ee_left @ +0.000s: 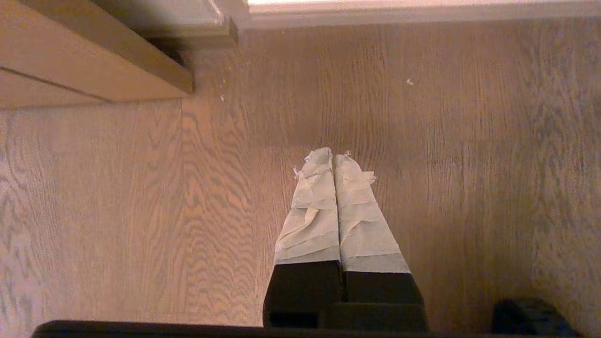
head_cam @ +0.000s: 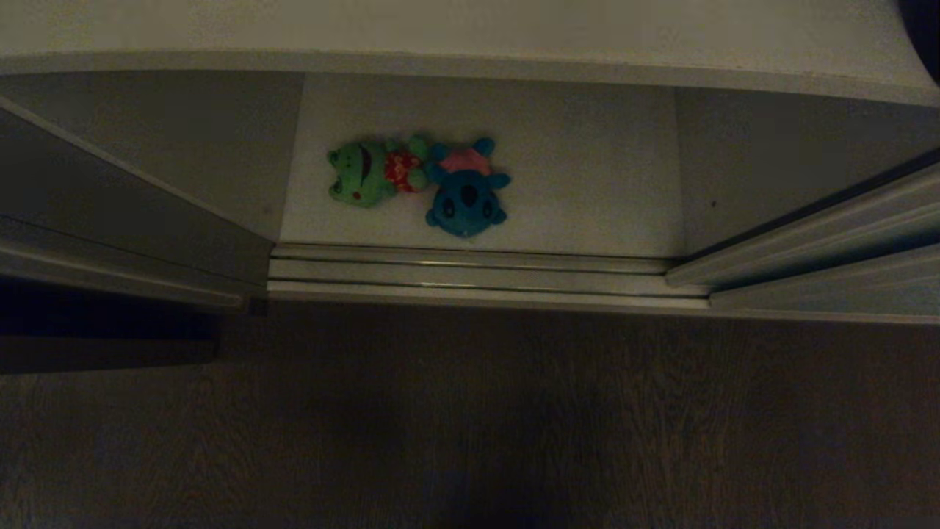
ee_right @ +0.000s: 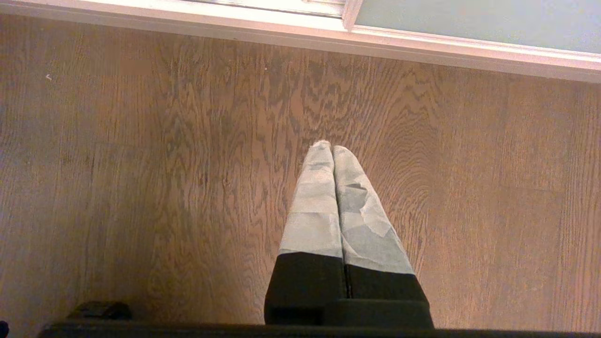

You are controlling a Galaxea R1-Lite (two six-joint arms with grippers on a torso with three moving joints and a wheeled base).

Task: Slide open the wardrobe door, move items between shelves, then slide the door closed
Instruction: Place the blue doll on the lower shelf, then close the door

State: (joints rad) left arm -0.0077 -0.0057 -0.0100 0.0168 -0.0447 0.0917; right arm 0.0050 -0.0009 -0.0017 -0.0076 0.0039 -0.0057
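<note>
Two plush items lie side by side on the lower white shelf (head_cam: 587, 184) inside the wardrobe: a green toy (head_cam: 367, 173) with a red patch and, touching its right side, a blue toy (head_cam: 466, 192) with a pink top. The upper shelf (head_cam: 470, 29) runs across the top of the head view. The sliding wardrobe door (head_cam: 822, 242) stands pushed to the right, and its pale grey-green panel (ee_right: 469, 19) shows in the right wrist view. My left gripper (ee_left: 334, 157) and right gripper (ee_right: 331, 146) hang shut and empty over the wooden floor, outside the head view.
A metal sliding track (head_cam: 470, 272) crosses the wardrobe's front edge. Another panel (head_cam: 110, 220) closes off the left side. A brown wooden frame (ee_left: 94, 70) juts out near the left gripper. Wood-grain floor (head_cam: 470, 426) lies in front of the wardrobe.
</note>
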